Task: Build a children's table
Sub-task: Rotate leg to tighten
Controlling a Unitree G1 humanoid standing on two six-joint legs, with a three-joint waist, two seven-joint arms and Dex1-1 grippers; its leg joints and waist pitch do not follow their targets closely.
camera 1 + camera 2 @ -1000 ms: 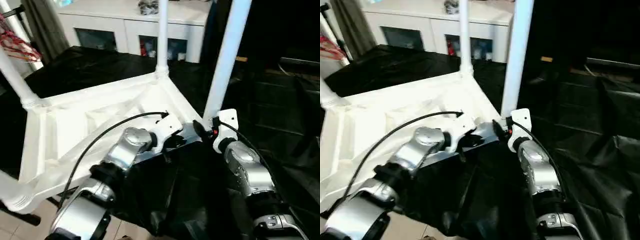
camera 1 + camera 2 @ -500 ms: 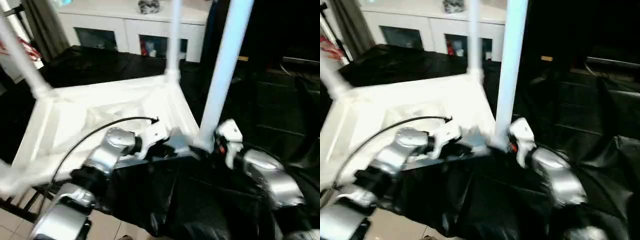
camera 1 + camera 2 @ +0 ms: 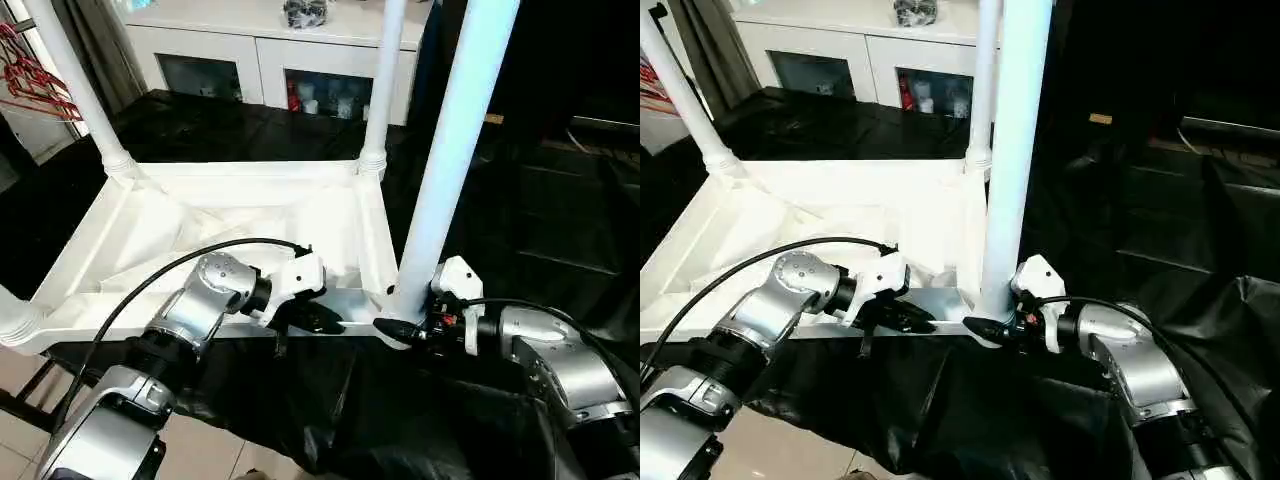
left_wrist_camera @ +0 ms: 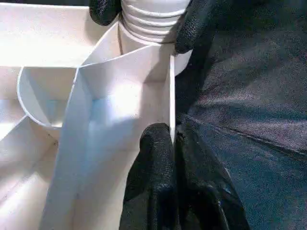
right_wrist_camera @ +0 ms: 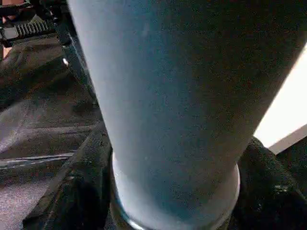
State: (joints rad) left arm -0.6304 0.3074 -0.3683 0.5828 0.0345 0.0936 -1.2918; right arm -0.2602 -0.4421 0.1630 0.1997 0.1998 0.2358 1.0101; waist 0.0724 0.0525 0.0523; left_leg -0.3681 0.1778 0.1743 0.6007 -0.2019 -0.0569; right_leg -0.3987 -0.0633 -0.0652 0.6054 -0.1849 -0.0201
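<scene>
Table: the children's table (image 3: 210, 225) lies upside down on the black sheet (image 3: 560, 230), ribbed underside up, just in front of me.
Legs: four stand in the corner sockets; the near right leg (image 3: 450, 150) rises out of the head view's top edge, and so do the two far ones, so their ends are cut off. The near left leg (image 3: 15, 322) shows as a stub at the picture's edge.
My left gripper (image 4: 173, 143): my two black fingers are pressed together on the thin wall of the table's near rim, one pad (image 4: 156, 158) inside it and one outside. From the head view the pinch itself is hidden behind my white wrist housing.
My right gripper (image 3: 392, 328): my fingers are spread around the foot of the near right leg at its socket, one fingertip (image 3: 390, 328) showing dark in front of it. In my wrist view the leg blocks nearly everything, and I think the pads touch the ribbed collar, though I cannot be sure they press it.
Behind: a white cabinet (image 3: 270, 50) with glass doors, its top cut off; the small things inside are too small to name.
Far left: red hangers (image 3: 35, 85), partly out of frame.
</scene>
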